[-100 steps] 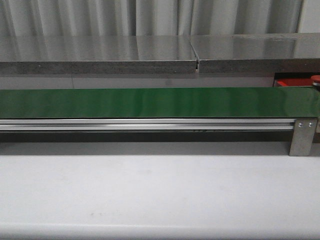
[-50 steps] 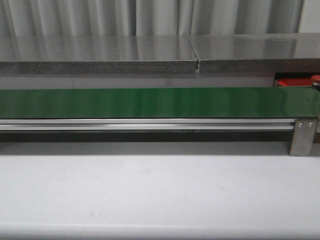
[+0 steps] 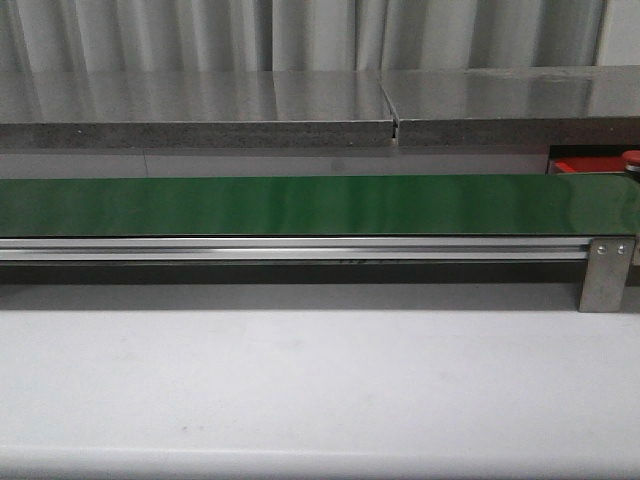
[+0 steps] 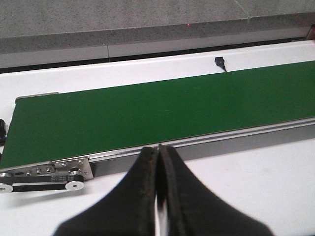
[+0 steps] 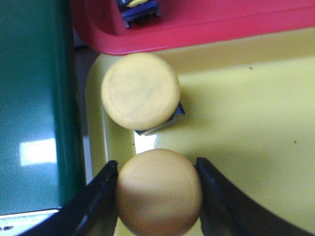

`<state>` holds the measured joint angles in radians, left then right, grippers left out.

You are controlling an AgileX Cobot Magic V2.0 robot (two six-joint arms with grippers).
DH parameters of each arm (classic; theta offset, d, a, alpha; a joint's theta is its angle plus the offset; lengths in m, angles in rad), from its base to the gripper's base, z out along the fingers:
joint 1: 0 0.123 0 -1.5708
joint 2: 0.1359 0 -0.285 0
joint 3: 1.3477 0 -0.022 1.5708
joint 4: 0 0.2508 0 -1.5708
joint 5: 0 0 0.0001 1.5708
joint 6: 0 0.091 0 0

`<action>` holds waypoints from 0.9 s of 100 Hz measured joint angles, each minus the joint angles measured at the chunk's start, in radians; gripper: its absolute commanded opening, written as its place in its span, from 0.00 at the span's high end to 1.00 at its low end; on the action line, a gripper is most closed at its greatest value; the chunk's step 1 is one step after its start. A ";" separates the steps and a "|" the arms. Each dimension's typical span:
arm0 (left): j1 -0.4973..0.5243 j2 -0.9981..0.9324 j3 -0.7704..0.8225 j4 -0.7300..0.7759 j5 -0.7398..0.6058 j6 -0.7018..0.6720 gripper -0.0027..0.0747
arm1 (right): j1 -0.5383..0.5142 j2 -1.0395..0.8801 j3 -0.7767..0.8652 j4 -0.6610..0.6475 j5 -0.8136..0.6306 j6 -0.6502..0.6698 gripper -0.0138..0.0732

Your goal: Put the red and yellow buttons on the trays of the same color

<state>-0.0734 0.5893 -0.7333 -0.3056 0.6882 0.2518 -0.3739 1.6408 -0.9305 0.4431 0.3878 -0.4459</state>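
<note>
Two yellow buttons appear in the right wrist view. One yellow button (image 5: 158, 191) sits between the right gripper (image 5: 157, 196) fingers, which touch it on both sides; the pincer is clamped on it over the yellow tray (image 5: 246, 123). The second yellow button (image 5: 141, 91) lies on the yellow tray just beyond the first, close to the tray's rim and corner. The red tray (image 5: 206, 24) borders the yellow tray on its far edge. The green belt (image 5: 34, 108) runs alongside the yellow tray, with a narrow gap between them. The remaining yellow tray floor, away from the belt, is open.

The left gripper (image 4: 158, 167) has its fingers pressed together, holding nothing. It hangs over the white table (image 4: 256, 177), just short of the belt's near rail.

In the front view, the green belt (image 3: 300, 205) spans the full width, its surface bare. A corner of the red tray (image 3: 590, 165) shows behind the belt's right end. A grey counter and curtain stand behind.
</note>
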 measured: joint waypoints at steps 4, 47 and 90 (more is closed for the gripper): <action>0.000 0.000 0.000 0.000 0.000 0.000 0.99 | 0.000 0.005 0.000 0.002 0.000 0.000 0.78; 0.000 0.000 0.000 0.000 0.000 0.000 0.99 | -0.004 0.018 0.000 0.036 -0.009 0.000 0.20; 0.000 0.000 0.000 0.000 0.000 0.000 0.99 | 0.001 -0.134 0.000 0.040 0.024 0.000 0.27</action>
<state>-0.0734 0.5893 -0.7333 -0.3056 0.6882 0.2518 -0.3729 1.5066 -0.9305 0.4832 0.4115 -0.4459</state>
